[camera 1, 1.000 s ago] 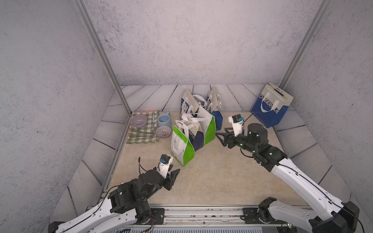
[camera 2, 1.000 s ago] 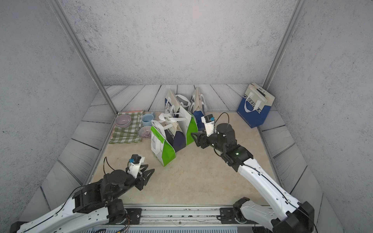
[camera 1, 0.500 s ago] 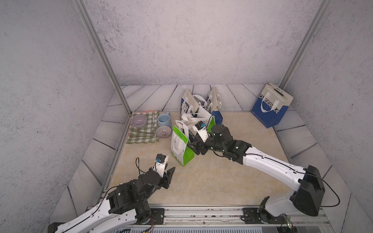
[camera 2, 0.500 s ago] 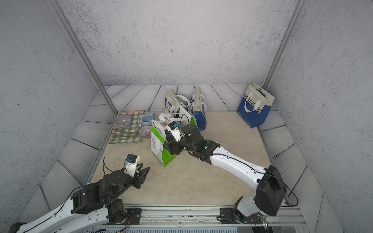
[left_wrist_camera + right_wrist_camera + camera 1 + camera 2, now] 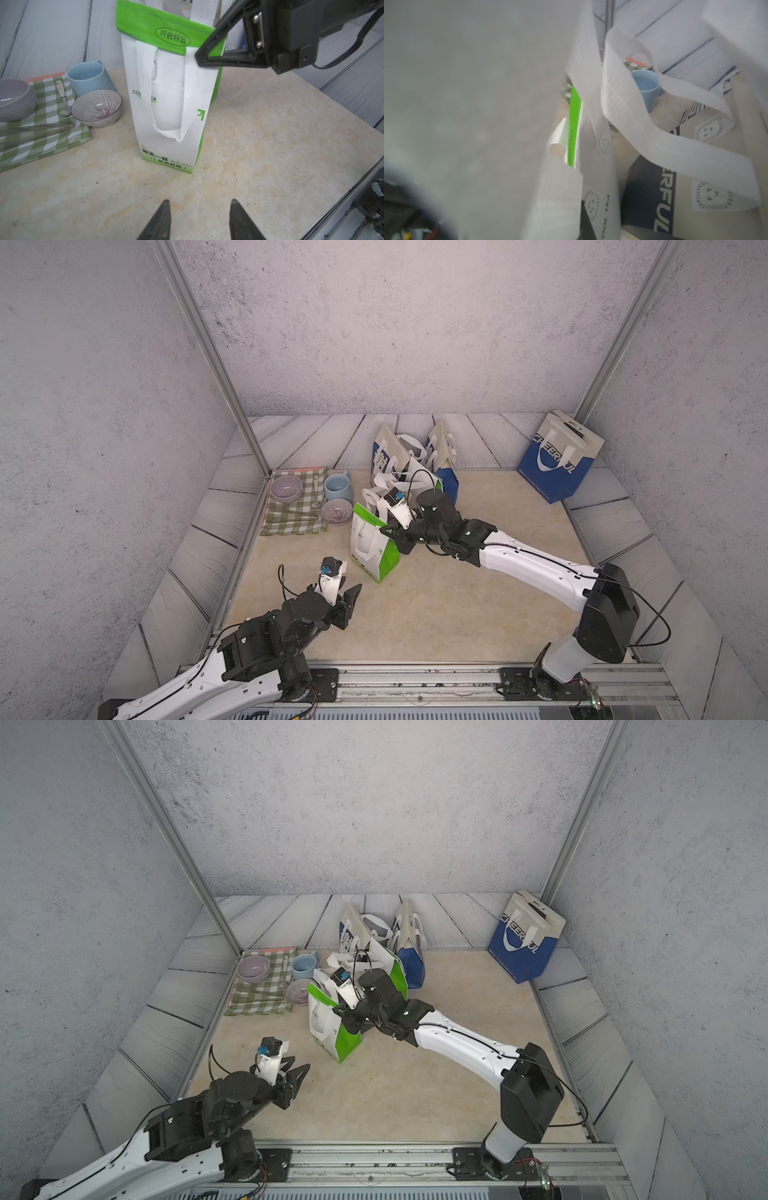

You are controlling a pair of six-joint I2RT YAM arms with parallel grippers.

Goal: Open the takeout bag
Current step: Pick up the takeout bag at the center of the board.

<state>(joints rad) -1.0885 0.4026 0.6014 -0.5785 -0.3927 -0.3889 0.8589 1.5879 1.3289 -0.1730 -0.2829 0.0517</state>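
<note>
- The step in hand looks like securing one side of the mouth of the green-and-white takeout bag [image 5: 372,545]. The bag stands upright on the counter [image 5: 457,605], just in front of the other bags [image 5: 390,456].
- The right end effector [image 5: 388,533] is pressed together at a corner of the bag's green top rim, apparently pinching the fabric. White cloth fills the right wrist view.
- The left end effector [image 5: 200,204] hovers well above the counter, fingers spread. It points at the bag's printed face but stays apart from it.
- The next move probably calls for the left end effector to rise, pinch the opposite rim and draw the sides apart gently, since the light bag could tip.
- The right arm stretches long and low across the counter, while the left stays folded near its base.
</note>
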